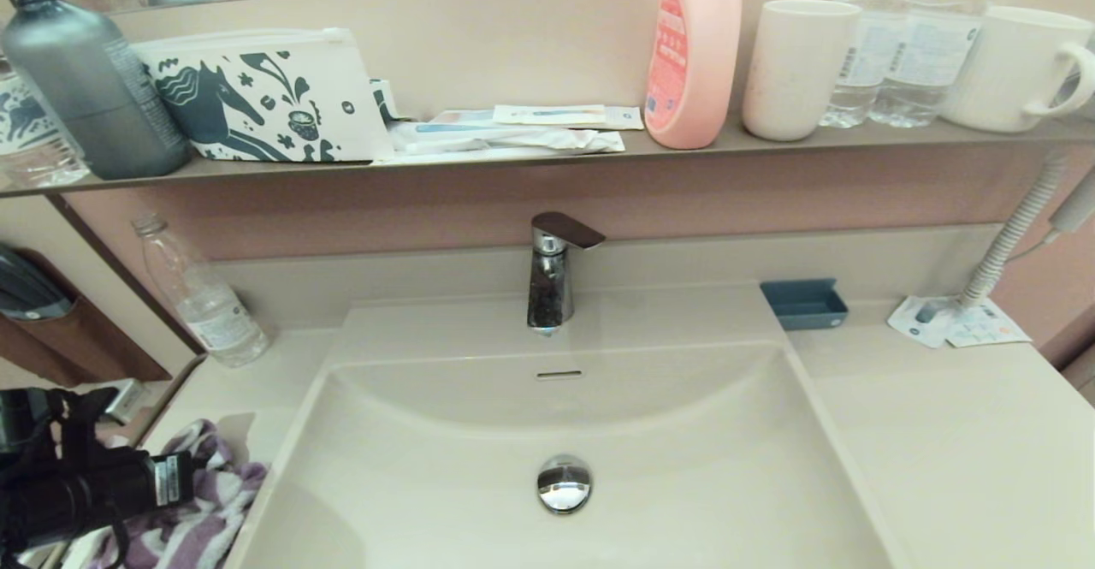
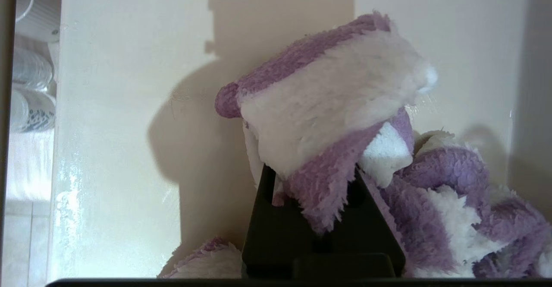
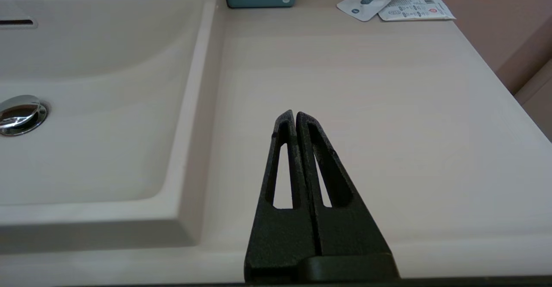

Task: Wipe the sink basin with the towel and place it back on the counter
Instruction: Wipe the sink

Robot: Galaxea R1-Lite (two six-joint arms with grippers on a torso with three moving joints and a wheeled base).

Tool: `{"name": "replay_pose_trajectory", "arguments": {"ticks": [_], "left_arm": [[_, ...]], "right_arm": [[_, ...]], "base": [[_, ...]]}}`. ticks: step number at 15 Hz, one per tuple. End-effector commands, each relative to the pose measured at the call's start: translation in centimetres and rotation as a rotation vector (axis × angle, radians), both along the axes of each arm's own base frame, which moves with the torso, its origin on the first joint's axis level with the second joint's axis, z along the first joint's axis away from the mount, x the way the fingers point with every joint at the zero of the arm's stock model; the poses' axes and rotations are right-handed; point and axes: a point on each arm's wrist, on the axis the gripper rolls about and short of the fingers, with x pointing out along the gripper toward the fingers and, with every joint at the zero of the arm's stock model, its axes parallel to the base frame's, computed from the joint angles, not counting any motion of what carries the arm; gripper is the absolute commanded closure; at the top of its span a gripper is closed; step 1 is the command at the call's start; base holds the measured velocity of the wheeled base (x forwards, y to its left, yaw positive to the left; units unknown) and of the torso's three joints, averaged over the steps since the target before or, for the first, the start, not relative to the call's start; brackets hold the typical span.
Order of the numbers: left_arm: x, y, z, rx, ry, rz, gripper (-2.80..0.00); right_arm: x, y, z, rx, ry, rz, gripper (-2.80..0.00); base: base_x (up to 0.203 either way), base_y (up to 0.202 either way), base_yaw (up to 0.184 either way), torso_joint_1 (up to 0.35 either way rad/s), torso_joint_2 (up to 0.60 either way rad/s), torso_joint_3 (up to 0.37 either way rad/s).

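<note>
The purple and white striped towel (image 1: 205,500) lies bunched on the counter (image 1: 941,432) to the left of the sink basin (image 1: 684,466). My left gripper (image 2: 310,179) is shut on a fold of the towel (image 2: 327,105) and holds it just above the counter (image 2: 129,127), while the rest stays heaped beside it. The basin holds only its chrome drain plug (image 1: 564,483) and overflow slot (image 1: 559,374). My right gripper (image 3: 295,114) is shut on nothing and hovers over the counter (image 3: 366,105) right of the basin (image 3: 86,105); it is out of the head view.
A chrome faucet (image 1: 552,269) stands behind the basin. A clear bottle (image 1: 205,299) stands at the back left of the counter, a blue tray (image 1: 804,304) and paper sachets (image 1: 958,323) at the back right. The shelf (image 1: 513,162) above carries bottles, cups and a horse-print pouch (image 1: 265,94).
</note>
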Motion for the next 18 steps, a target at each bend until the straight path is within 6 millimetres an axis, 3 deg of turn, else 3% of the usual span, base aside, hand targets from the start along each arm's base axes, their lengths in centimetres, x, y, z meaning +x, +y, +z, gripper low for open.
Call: {"name": "replay_pose_trajectory", "arguments": {"ticks": [1, 7, 11, 15, 18], "left_arm": [[0.8, -0.6, 2.1, 0.039, -0.103, -0.03, 0.0], [1.1, -4.6, 6.7, 0.028, -0.26, -0.095, 0.0], [1.0, -4.6, 6.7, 0.121, -0.222, 0.01, 0.0], [-0.7, -5.1, 7.4, 0.169, -0.21, 0.095, 0.0], [-2.5, -5.6, 7.0, 0.248, -0.058, 0.196, 0.0]], "right_arm": [[0.0, 0.0, 0.0, -0.001, 0.0, 0.001, 0.0], [0.0, 0.0, 0.0, -0.001, 0.0, 0.001, 0.0], [0.0, 0.0, 0.0, -0.001, 0.0, 0.001, 0.0], [0.0, 0.0, 0.0, -0.001, 0.0, 0.001, 0.0], [0.0, 0.0, 0.0, -0.001, 0.0, 0.001, 0.0]], "base": [[0.0, 0.0, 0.0, 0.0, 0.0, 0.0], [0.0, 0.0, 0.0, 0.0, 0.0, 0.0], [0.0, 0.0, 0.0, 0.0, 0.0, 0.0], [0.0, 0.0, 0.0, 0.0, 0.0, 0.0], [0.0, 0.0, 0.0, 0.0, 0.0, 0.0]]}}
